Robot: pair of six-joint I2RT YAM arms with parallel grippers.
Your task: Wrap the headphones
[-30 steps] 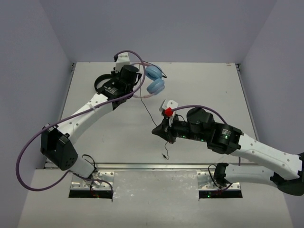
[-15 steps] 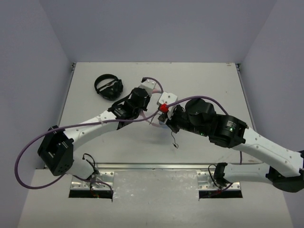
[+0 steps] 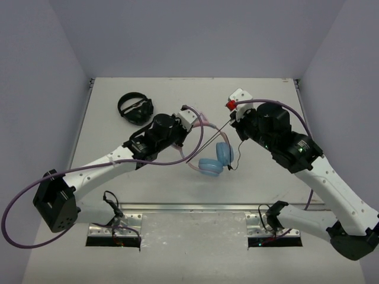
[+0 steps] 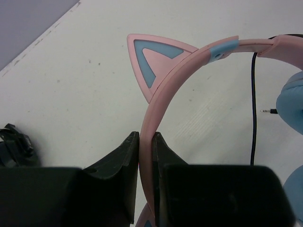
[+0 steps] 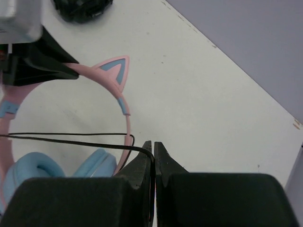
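The headphones [image 3: 224, 152] hang over the table's middle, light-blue ear cups low, pink cat-ear headband [image 4: 189, 61] up. My left gripper [image 3: 194, 121] is shut on the headband, which sits between its fingertips in the left wrist view [image 4: 146, 142]. My right gripper [image 3: 233, 123] is shut on the thin black cable [image 5: 71, 138], pinched at the fingertips [image 5: 153, 146]. The cable runs taut from there leftward past the headband [image 5: 124, 113] and above the ear cups [image 5: 102, 165]. The jack plug [image 4: 270, 111] dangles near an ear cup [image 4: 291, 99].
All-black headphones [image 3: 135, 108] lie at the back left of the table, also at the left wrist view's left edge [image 4: 14, 146] and the right wrist view's top [image 5: 80, 7]. Grey walls enclose the table on three sides.
My left gripper has carried the headphones from the back of the table toward the middle. My right gripper has moved from the middle up to the back right, drawing the cable taut.
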